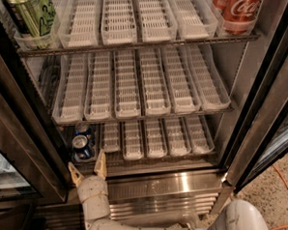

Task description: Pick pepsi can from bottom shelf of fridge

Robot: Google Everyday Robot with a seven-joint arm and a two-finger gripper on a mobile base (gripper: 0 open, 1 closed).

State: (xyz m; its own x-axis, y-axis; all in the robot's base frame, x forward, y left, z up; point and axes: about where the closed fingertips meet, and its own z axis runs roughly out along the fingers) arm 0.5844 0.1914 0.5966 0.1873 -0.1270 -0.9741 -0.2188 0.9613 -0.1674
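Note:
The pepsi can [82,147], dark blue with a silver top, stands upright in the leftmost lane of the fridge's bottom shelf [155,140]. My gripper [88,169] is just below and in front of it, over the steel ledge, its two tan fingers [101,163] spread apart. Nothing sits between the fingers and they do not touch the can. The white arm [98,206] rises from the bottom of the view.
A green can [32,16] stands top left and a red Coca-Cola can [239,8] top right on the upper rack. The middle rack [142,83] holds only white trays. The open glass door's frame [265,120] stands at right, a dark frame [23,123] at left.

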